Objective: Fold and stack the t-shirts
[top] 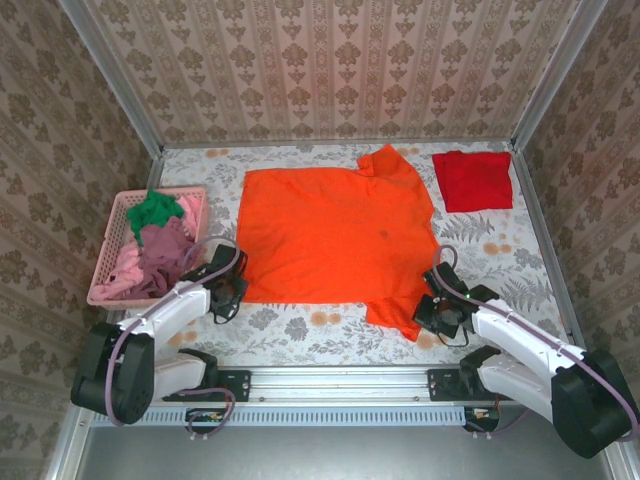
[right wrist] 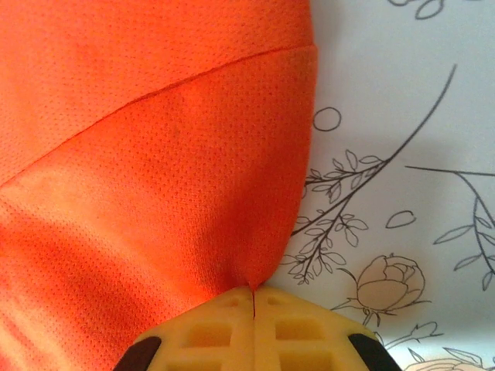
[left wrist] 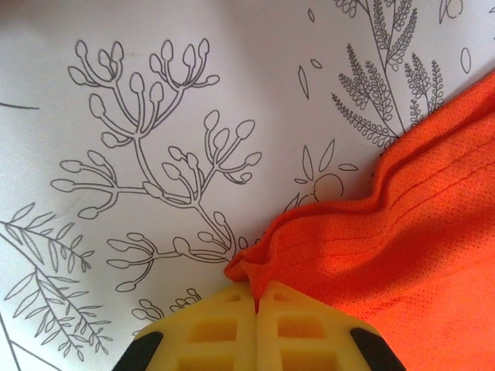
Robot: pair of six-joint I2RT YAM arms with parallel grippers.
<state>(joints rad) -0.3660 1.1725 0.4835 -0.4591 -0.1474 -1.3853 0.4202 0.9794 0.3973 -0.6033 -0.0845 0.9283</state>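
Note:
A bright orange t-shirt (top: 335, 235) lies spread flat in the middle of the table. My left gripper (top: 232, 290) is shut on its near left corner, where the orange cloth (left wrist: 371, 247) bunches between the yellow fingers (left wrist: 220, 328). My right gripper (top: 440, 308) is shut on the near right corner of the orange cloth (right wrist: 155, 178), pinched at the yellow fingers (right wrist: 290, 328). A deeper red t-shirt (top: 472, 180) lies folded at the back right. Green (top: 153, 210), mauve (top: 165, 250) and pink (top: 120, 272) shirts are heaped in the basket.
The pink lattice basket (top: 112, 222) stands at the left edge of the table. The floral tablecloth (top: 500, 250) shows bare between the orange shirt and the right wall. Patterned walls close in the back and both sides.

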